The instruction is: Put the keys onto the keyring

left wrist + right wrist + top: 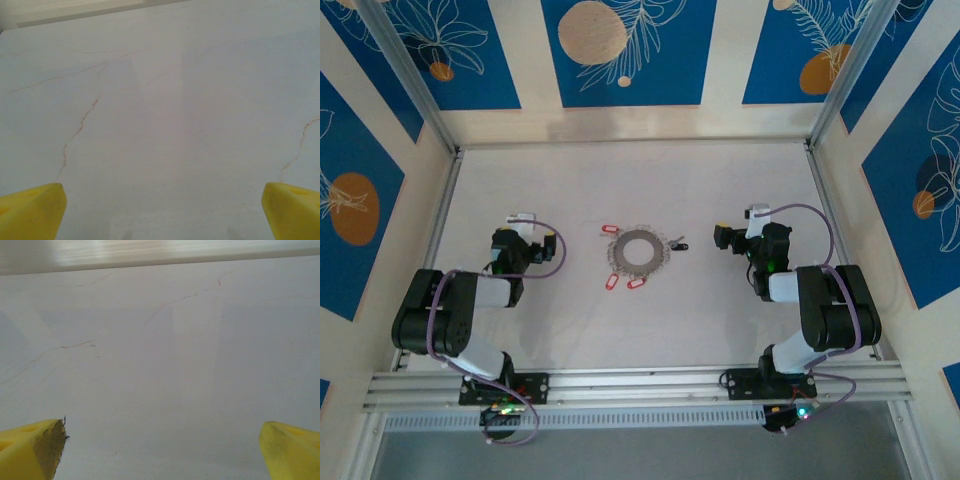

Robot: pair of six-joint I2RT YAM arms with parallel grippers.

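While both arms wait at the sides, the job looks done, I'd say: the keyring (623, 250) lies mid-way across the table (560, 325), the red keys (613, 282) attached around its rim. The left gripper (160, 205) and right gripper (162, 447) are spread wide, holding nothing.

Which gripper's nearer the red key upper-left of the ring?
Left. The left gripper sits left of the red key; the right gripper lies beyond the keyring, to its right.
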